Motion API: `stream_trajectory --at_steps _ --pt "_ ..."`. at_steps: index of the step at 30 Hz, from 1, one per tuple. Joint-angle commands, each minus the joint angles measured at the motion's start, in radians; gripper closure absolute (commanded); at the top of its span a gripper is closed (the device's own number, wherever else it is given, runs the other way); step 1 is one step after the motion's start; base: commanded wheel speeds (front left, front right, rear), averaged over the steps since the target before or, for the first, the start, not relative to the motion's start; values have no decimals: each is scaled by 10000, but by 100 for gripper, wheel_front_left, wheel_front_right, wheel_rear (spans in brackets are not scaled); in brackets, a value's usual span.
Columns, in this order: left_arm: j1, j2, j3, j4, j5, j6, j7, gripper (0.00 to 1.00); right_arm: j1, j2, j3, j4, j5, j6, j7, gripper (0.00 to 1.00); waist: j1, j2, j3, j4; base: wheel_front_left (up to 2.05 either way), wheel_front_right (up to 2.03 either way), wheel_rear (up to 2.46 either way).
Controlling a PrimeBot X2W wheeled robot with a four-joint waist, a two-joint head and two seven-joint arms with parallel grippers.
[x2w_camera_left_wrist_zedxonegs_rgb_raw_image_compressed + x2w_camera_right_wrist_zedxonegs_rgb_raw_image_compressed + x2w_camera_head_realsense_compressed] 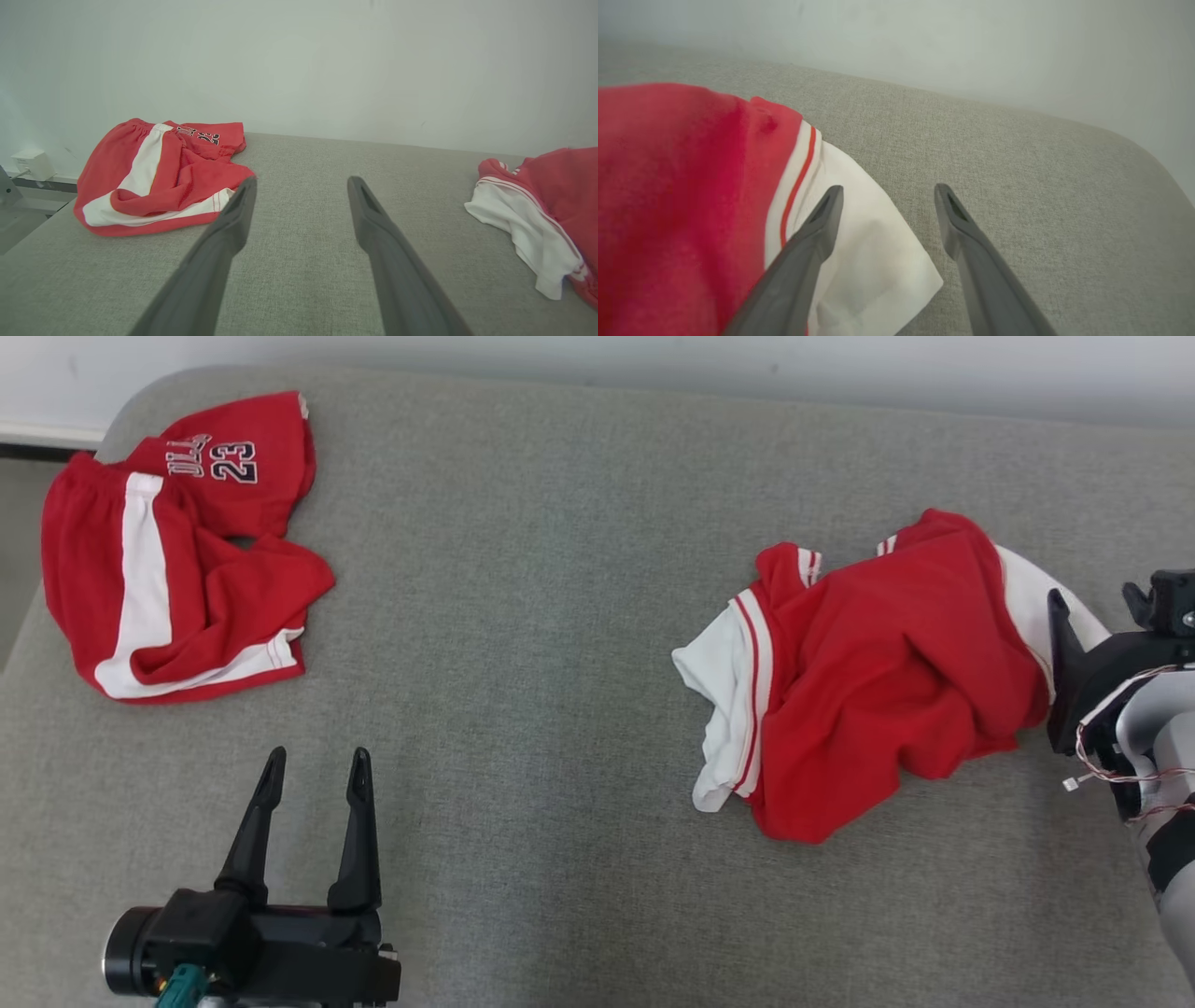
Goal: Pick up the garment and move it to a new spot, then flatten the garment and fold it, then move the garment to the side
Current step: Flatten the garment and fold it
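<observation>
Right gripper (888, 191) stood spread and empty over the white corner of the crumpled red garment (887, 681), which lay toward the right of the grey cushion (523, 663); judged positioned for a first pinch. Left gripper (317, 761) stood spread, idle, well apart.

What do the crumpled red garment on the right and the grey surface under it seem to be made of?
Red garment: soft matte knit, possibly cotton or polyester; it drapes in loose folds. Grey surface: matte woven upholstery cloth; fine flecked weave, rounded padded-looking corner.
</observation>
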Motion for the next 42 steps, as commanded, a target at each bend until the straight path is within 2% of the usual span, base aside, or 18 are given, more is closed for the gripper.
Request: stream_trajectory --at_steps 1,11,12,13,17,21,25,26,27,34,38,42 --pt "-153 -31 16 14 -12 -51 -34 0 -155 -54 -46 206 39 10 -92 0 -3 -2 312 298 0 0 0" --pt "-47 -42 219 71 44 -46 -34 0 -184 -16 -342 1471 20 10 -19 0 -3 -2 308 283 0 0 0" --pt "-28 -42 232 77 45 -48 -34 0 -142 57 -357 1516 58 10 43 74 -3 -2 276 264 0 0 0" --pt "-14 -42 246 89 47 -49 -34 0 -115 154 -373 1543 116 10 59 100 -3 -2 232 239 0 0 0" --pt "60 -44 275 155 45 -53 -34 0 -248 155 -362 1559 202 10 -167 100 -3 -2 51 144 0 0 0" --pt "156 -41 306 204 56 -56 -34 0 -558 -206 -334 1537 181 10 -543 100 -3 -2 -270 89 0 0 0" --pt "344 -43 385 224 67 -57 -34 0 -854 -812 -394 1514 253 10 -799 100 -3 -2 -730 44 0 0 0" --pt "474 -45 419 225 75 -57 -34 0 -1058 -1163 -458 1480 318 10 -904 100 -3 -2 -960 18 0 0 0" --pt "474 -45 419 225 75 -57 -34 0 -1058 -1163 -458 1480 318 10 -904 100 -3 -2 -960 18 0 0 0" --pt "895 -48 466 126 -28 -28 -34 0 -1777 -2261 -513 1272 207 10 -1107 100 -3 -2 -1636 -48 0 0 0" --pt "1158 -45 430 -20 -113 112 -34 0 -2038 -2040 -185 814 165 10 -1227 100 -3 -2 -1854 -155 0 0 0" --pt "1357 -48 426 -60 -178 226 -34 0 -1862 -1242 524 58 222 10 -1345 100 -3 -2 -2031 -265 0 0 0"
